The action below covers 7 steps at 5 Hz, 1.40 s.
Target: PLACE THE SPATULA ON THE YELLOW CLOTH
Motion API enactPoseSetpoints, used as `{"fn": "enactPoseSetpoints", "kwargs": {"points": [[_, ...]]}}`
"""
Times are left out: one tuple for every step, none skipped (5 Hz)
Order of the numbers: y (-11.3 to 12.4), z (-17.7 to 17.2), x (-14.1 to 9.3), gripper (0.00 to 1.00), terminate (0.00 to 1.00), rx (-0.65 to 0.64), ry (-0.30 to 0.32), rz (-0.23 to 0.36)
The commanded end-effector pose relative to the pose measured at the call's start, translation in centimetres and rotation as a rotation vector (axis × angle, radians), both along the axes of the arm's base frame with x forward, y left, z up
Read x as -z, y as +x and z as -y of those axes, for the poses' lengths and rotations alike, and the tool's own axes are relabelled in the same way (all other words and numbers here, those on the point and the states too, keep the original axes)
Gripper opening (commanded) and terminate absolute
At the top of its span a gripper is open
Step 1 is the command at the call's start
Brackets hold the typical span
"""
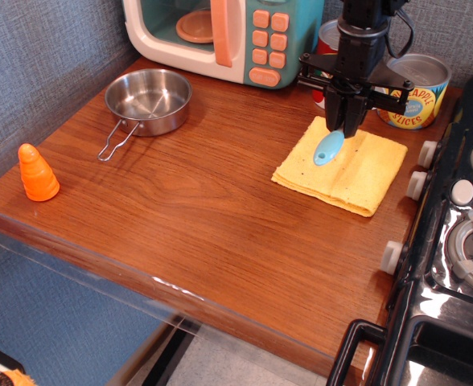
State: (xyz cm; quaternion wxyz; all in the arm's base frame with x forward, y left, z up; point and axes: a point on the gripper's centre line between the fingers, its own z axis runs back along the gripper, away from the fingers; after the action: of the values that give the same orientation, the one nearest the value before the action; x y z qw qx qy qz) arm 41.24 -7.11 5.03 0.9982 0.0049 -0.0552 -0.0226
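My black gripper [343, 125] points straight down over the yellow cloth [357, 173] at the right of the wooden counter. It is shut on the spatula [329, 148], whose light blue handle hangs below the fingers over the cloth's left half. The white head is hidden inside the fingers. I cannot tell whether the handle tip touches the cloth or hangs just above it.
A steel pan [146, 98] with a wire handle sits at the back left, an orange cone [37, 172] at the far left. A toy microwave [220, 36] stands at the back. A tomato sauce can [326, 48] and a pineapple can [417, 90] stand behind the cloth. A stove [462, 233] borders the right.
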Motion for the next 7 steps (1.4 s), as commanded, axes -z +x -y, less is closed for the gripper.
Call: {"fn": "enactPoseSetpoints", "kwargs": {"points": [[-0.4, 0.1, -0.3, 1.00, 0.00, -0.018, -0.007, 0.013], [-0.9, 0.7, -0.7, 1.00, 0.00, 0.010, -0.007, 0.023], [-1.6, 1.0, -1.9, 1.00, 0.00, 0.043, -0.018, 0.051], [-3.8, 0.4, -5.1, 1.00, 0.00, 0.059, -0.007, 0.102], [-6.7, -0.7, -6.9, 1.00, 0.00, 0.037, 0.000, 0.107], [-8.7, -2.0, -6.6, 1.00, 0.00, 0.023, -0.017, 0.085], [-9.6, -2.7, -6.0, 1.00, 0.00, 0.020, -0.015, 0.068]]}}
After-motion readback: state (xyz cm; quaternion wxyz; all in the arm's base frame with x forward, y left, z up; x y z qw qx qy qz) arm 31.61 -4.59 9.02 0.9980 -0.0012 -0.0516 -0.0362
